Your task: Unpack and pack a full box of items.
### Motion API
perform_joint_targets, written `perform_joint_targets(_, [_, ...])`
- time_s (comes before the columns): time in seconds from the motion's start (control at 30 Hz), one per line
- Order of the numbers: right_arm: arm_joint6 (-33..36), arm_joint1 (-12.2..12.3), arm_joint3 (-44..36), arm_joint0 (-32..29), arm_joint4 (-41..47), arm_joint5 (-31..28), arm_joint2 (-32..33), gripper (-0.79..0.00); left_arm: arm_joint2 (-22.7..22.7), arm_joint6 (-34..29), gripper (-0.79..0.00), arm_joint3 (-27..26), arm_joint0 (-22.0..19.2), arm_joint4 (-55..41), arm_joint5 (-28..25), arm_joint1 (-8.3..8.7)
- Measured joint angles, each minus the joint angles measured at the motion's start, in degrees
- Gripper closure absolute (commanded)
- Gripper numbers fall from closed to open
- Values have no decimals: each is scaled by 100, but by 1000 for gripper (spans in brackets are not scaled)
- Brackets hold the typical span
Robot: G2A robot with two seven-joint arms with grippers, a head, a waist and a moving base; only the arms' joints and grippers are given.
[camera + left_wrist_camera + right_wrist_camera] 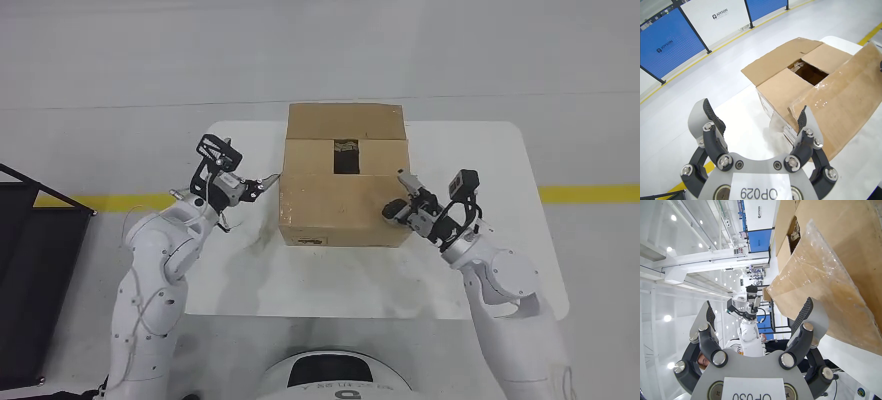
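Note:
A brown cardboard box stands in the middle of the white table. Its side flaps lie folded in, leaving a dark square hole in the top, with crumpled paper inside. The near long flap, with clear tape on its edge, is raised and tilted. My left gripper is open beside the middle of the box's left side; one fingertip is at the flap's corner. My right gripper is open at the right near corner, one finger just over the taped flap.
The table's near strip in front of the box is bare. A black frame stands off the table's left side. A yellow floor line runs beneath the table. Blue and white partition panels stand far off.

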Motion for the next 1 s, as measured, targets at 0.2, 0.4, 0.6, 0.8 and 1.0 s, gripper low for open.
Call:
perform_joint_targets(0.2, [-36,16,102,49,-34,53,-104,-785,-138,-134,-785,214,-186,-182,361,27])
perform_joint_targets(0.4, [-47,29,254,110,35,19,-165,-785,-157,-267,-785,652,-432,-232,551,55])
perform_joint_targets(0.6, [-181,38,222,87,-61,-15,-289,-785,-168,-392,-785,1246,-732,-198,705,88])
perform_joint_targets(0.8, [-370,52,106,-44,-143,16,-332,-785,-148,-546,-785,1836,-1230,-77,787,126])
perform_joint_targets(1.0, [-687,73,-142,-274,-437,277,-365,-785,168,-678,-785,3137,-2263,134,1172,96])
